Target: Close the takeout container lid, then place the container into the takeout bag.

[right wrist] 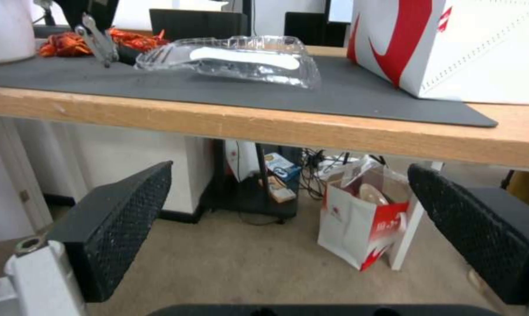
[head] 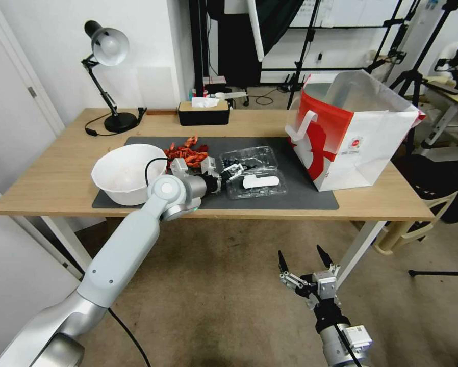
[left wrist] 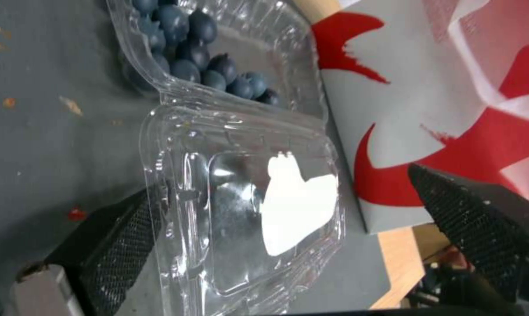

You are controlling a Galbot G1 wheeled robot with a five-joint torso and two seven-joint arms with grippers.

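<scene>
The small clear plastic clamshell takeout container (head: 249, 162) lies open on the dark grey mat (head: 290, 153) on the wooden counter (head: 50, 173), its blueberry half farther from the robot and its clear lid (head: 257, 183) with the white oblong label folded flat toward the near edge. The left gripper (head: 225, 174) is level with the hinge at the container's left end, jaws spread wide; in the left wrist view one finger (left wrist: 115, 245) sits beside the lid's edge, the other well past it, and they hold nothing. The hinge runs left to right, so closing means swinging the lid up and away from the robot. The large white and red paper takeout bag (head: 361, 137) stands just right of the container. The right gripper (head: 306, 265) is in front of the counter, jaws wide and empty; the left is plainly nearer.
</scene>
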